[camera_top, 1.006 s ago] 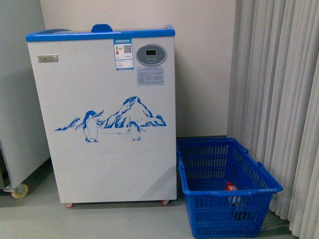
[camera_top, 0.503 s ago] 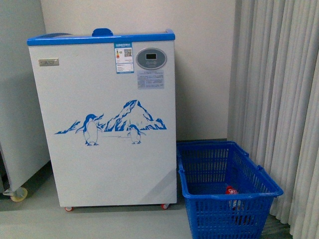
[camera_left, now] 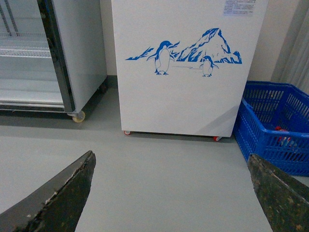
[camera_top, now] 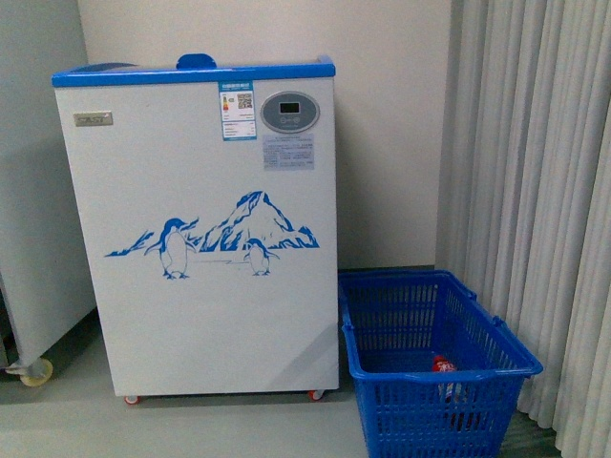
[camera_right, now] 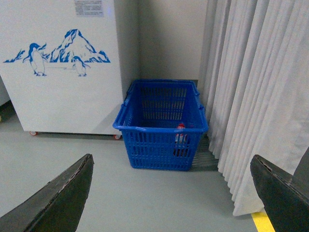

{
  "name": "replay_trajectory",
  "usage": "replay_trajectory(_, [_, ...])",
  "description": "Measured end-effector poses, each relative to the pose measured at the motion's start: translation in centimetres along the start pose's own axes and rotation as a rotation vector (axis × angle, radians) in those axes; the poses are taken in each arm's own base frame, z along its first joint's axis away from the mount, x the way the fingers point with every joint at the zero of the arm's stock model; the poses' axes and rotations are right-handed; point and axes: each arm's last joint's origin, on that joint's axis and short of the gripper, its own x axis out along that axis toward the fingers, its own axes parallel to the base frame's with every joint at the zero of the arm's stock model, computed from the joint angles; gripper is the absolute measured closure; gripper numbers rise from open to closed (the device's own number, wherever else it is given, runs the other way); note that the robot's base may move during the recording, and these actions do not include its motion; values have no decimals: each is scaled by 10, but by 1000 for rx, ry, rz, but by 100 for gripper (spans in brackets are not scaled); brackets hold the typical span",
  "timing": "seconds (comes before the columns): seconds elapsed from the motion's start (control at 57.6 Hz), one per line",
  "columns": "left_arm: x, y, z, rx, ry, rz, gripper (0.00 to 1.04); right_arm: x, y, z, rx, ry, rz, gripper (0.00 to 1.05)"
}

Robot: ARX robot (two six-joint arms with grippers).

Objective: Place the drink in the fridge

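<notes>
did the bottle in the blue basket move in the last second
No. The bottle stays by the front wall of the basket; the whole front view slid down slightly, fridge and basket alike.

The fridge ahead of the left gripper is white with a blue rim, a blue penguin-and-mountain picture, a grey oval display and red wheels. Ahead of the right gripper the basket is a blue lattice, and the drink in it shows a red cap. Both grippers' fingers are dark grey with pale scuffs, the floor is plain grey, the curtain is pale grey in pleats, the wall is cream, and a yellow stripe lies on the floor near one finger of the right gripper.
</notes>
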Motion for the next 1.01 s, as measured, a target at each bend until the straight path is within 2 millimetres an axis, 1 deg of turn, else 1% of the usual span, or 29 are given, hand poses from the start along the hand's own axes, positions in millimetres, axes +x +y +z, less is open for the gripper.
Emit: replay_trajectory(1.006, [0,0,0,0,0,0,8,0,0,0,0,0,0,7])
